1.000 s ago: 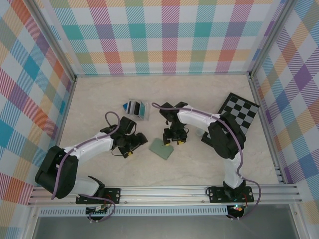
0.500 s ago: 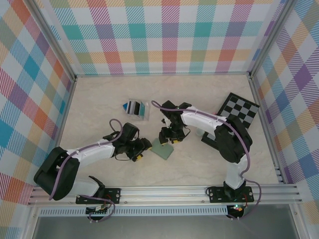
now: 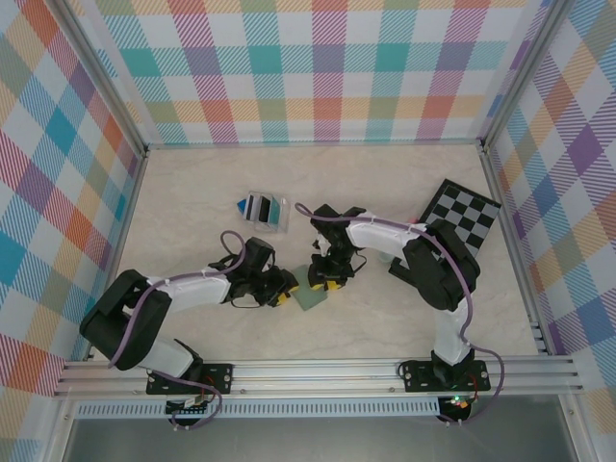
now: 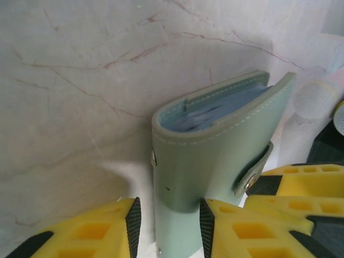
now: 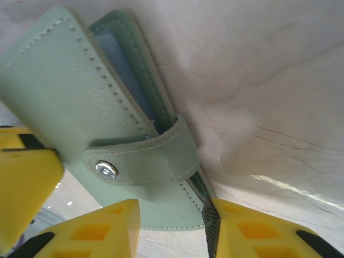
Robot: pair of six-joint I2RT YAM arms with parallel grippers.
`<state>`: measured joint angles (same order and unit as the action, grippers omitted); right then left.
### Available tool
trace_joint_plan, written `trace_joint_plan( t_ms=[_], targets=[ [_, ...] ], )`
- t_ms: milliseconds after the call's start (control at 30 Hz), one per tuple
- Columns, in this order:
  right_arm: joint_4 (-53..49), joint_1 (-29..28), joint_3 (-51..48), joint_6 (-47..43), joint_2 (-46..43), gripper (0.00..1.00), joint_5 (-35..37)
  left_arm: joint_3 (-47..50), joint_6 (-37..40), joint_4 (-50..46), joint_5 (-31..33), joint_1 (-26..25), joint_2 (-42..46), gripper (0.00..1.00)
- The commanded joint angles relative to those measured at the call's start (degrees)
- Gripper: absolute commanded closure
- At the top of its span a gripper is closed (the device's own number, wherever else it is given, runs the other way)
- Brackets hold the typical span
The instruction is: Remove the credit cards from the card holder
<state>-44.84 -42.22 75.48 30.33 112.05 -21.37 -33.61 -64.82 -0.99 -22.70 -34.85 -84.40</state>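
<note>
The grey-green card holder (image 3: 310, 297) lies on the marble table between my two grippers, snapped closed by its strap (image 5: 145, 156). In the left wrist view its folded end (image 4: 204, 161) sits between the jaws. The right pad (image 4: 206, 226) touches it and a gap remains at the left pad (image 4: 133, 228), so my left gripper (image 4: 167, 228) (image 3: 285, 292) is open. My right gripper (image 5: 172, 228) (image 3: 320, 281) straddles the strap corner of the card holder (image 5: 75, 91), and whether it pinches is unclear. Pale blue inner panels (image 4: 215, 110) show at the edge. The credit cards are hidden inside.
A clear plastic stand of upright black, white and teal cards (image 3: 262, 209) is behind the left gripper. A black-and-white checkered board (image 3: 464, 217) lies at the right, partly under the right arm. Plaid walls enclose the table.
My left gripper moved right up to the card holder and its jaws narrowed around the folded end. The right gripper shifted slightly toward the near left and its jaws narrowed too.
</note>
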Motion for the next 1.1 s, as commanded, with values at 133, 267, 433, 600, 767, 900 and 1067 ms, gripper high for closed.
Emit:
trace_joint_plan(
  t_ms=[133, 267, 433, 600, 767, 900, 1067],
  targets=[
    [6.7, -0.2, 0.0, 4.8, 0.7, 0.64, -6.1, -3.0, 5.5, -0.7, -1.5, 4.2, -3.1, 0.69],
    [6.8, -0.2, 1.2, 5.4, 0.7, 0.65, -6.5, -3.6, 8.6, -2.9, -2.8, 5.6, -2.6, 0.68],
    [1.9, -0.2, 2.1, 3.4, -2.1, 0.63, 2.8, -2.1, 12.7, -5.3, -4.5, 7.7, -0.1, 0.61],
    [1.6, -0.6, 2.1, 1.4, -4.6, 0.59, 7.5, -1.6, 14.6, -4.2, -6.5, 8.5, -0.1, 0.61],
    [3.4, -2.4, 3.6, 0.2, -3.3, 0.59, 7.4, -1.6, 14.7, -1.5, -7.8, 8.6, -2.3, 0.63],
    [5.2, -3.0, 4.8, 1.2, -1.0, 0.59, 6.3, -0.5, 13.0, 2.1, -9.6, 8.7, -4.6, 0.64],
    [7.0, -3.0, 5.6, 1.9, 1.5, 0.61, 5.5, 0.0, 12.3, 4.4, -10.7, 8.8, -6.5, 0.64]
  ],
)
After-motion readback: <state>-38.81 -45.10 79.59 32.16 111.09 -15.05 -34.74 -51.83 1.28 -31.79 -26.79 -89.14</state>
